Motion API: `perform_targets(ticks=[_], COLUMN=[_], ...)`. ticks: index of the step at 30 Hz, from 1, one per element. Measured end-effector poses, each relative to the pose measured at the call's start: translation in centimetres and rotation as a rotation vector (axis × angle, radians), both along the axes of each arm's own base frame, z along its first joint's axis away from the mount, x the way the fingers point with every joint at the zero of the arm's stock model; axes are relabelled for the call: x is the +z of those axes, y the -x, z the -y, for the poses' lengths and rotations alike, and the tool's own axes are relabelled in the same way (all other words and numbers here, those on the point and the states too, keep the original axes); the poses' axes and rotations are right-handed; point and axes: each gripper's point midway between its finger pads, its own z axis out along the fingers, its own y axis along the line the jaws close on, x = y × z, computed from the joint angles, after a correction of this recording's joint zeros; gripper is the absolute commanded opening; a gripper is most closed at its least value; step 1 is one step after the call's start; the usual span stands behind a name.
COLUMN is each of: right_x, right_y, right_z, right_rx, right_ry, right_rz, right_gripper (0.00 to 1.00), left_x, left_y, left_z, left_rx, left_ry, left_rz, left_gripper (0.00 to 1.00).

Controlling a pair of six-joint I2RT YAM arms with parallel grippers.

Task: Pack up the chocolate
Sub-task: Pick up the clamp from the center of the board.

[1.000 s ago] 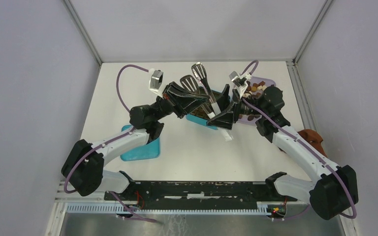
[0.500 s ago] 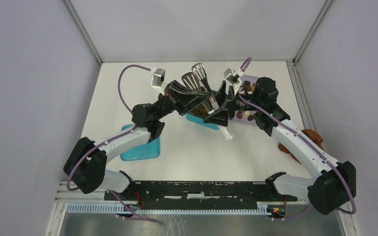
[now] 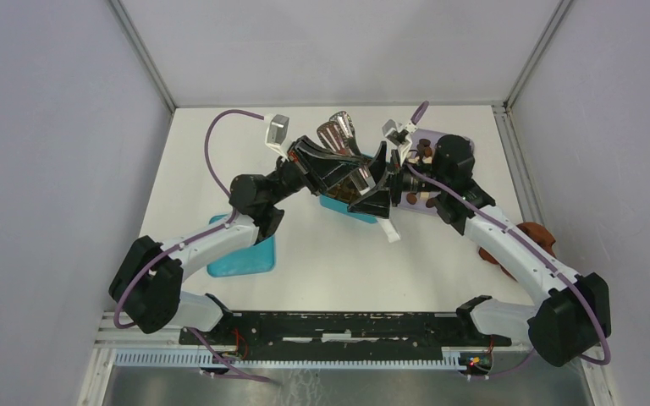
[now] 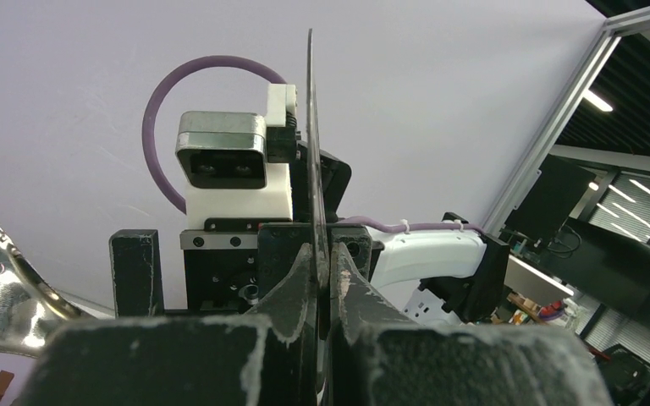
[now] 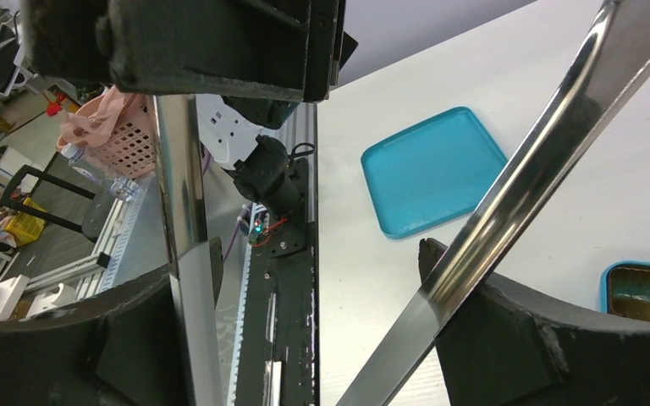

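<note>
The chocolate [image 3: 424, 156], small brown and cream pieces, lies in a lilac tray [image 3: 450, 136] at the back right, partly behind my right arm. The teal box [image 3: 339, 205] sits mid-table under both grippers; its corner, with brown contents, shows in the right wrist view [image 5: 643, 292]. Metal tongs [image 3: 339, 134] stand raised over it. My left gripper [image 3: 343, 173] [image 4: 324, 258] is shut on one thin tong arm [image 4: 311, 169], seen edge-on. My right gripper [image 3: 381, 184] [image 5: 322, 254] straddles both tong arms [image 5: 508, 194], its fingers spread wide, one arm against each.
The teal lid [image 3: 241, 258] [image 5: 432, 173] lies flat at the near left. A reddish-brown cloth [image 3: 531, 239] lies at the right edge behind my right arm. The black base rail [image 3: 338, 326] runs along the near edge. Grey walls enclose the table.
Both grippers have barely moved over the box. The tong heads sit in about the same place.
</note>
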Motion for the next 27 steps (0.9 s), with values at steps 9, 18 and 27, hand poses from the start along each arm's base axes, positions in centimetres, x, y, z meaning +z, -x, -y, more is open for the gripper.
perform_targets(ticks=[9,18,27], right_x=[0.34,0.48,0.39], right_y=[0.14,0.11,0.03], right_z=[-0.16,-0.18,-0.18], right_rx=[0.005,0.004,0.001], right_ry=[-0.034,-0.041,-0.039], right_rz=[-0.006,0.000,0.008], right_gripper=[0.89,0.87,0.82], left_x=[0.48,0.61,0.68], left_y=[-0.10,-0.34,-0.58], left_z=[-0.18,-0.33,-0.55], left_rx=[0.014,0.029,0.055], left_ry=[0.022,0.031,0.034], left_rz=[0.003,-0.006,-0.016], left_gripper=[0.02,0.02,0.02])
